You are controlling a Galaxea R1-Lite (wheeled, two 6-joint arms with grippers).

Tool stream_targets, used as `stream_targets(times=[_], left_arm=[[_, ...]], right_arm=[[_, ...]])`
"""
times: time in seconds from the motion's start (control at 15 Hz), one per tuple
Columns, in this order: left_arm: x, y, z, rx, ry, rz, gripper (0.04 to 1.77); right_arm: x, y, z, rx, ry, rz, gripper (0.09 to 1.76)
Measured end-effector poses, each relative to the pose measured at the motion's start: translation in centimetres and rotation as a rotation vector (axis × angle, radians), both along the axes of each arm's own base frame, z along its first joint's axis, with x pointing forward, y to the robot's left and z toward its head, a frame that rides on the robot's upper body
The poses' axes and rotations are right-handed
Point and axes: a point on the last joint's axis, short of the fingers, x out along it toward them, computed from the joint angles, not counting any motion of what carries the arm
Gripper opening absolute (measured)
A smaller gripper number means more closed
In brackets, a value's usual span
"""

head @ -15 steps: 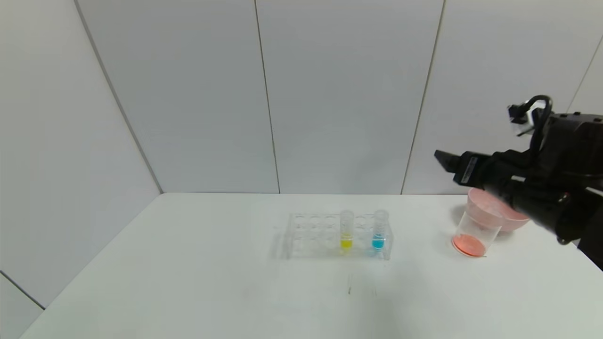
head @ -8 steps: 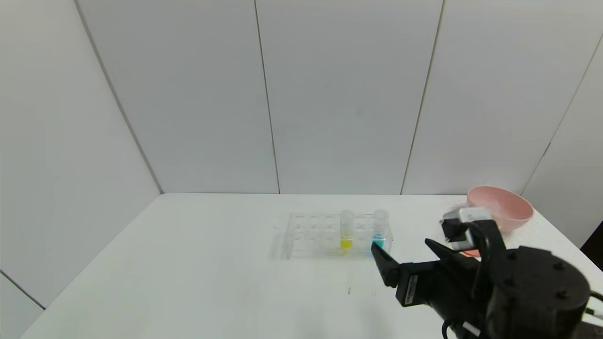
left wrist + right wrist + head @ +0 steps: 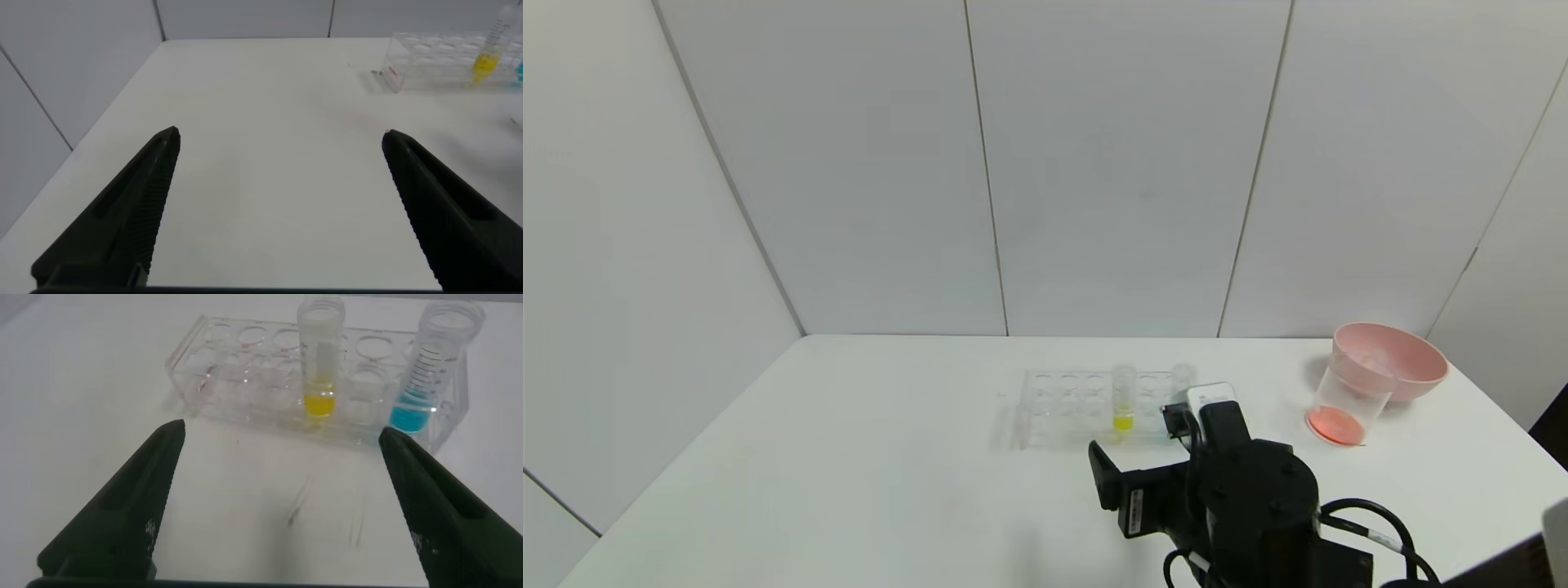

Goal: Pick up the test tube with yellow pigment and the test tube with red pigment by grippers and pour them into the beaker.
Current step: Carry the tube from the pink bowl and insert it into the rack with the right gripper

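1. Yellow-pigment test tube [image 3: 319,355] stands upright in the clear tube rack [image 3: 245,380], which keeps it steady and leaves its threaded rim free to be grasped; the blue tube [image 3: 429,371] stands two holes along, toward the rack's end.
2. Beaker [image 3: 1346,404] sits well apart on the robot's right, just in front of the pink bowl [image 3: 1401,359], with red-orange liquid already in its bottom, so the red pour looks done.
3. Right gripper [image 3: 286,510] hovers low over the surface [image 3: 849,457], near the rack, spread wide and holding nothing, aimed roughly at the yellow tube.
4. Left gripper [image 3: 282,204] hangs over bare surface, wide apart, empty.
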Motion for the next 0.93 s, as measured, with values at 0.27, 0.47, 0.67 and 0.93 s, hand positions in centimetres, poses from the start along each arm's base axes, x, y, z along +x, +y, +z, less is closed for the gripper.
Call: stream_targets(times=[0.27, 0.47, 0.67, 0.93], left_arm=[[0.0, 0.0, 0.0, 0.000, 0.000, 0.000, 1.76], [0.0, 0.0, 0.0, 0.000, 0.000, 0.000, 1.76], [0.0, 0.0, 0.0, 0.000, 0.000, 0.000, 1.76], [0.0, 0.0, 0.0, 0.000, 0.000, 0.000, 1.76]], right_arm=[[4.0, 1.0, -0.8, 0.006, -0.008, 0.019, 1.70], [6.7, 1.7, -1.7, -0.007, -0.024, 0.008, 1.70], [8.8, 1.9, -2.8, -0.028, -0.025, -0.016, 1.63], [10.2, 1.5, -3.9, -0.043, -0.005, -0.024, 1.01]])
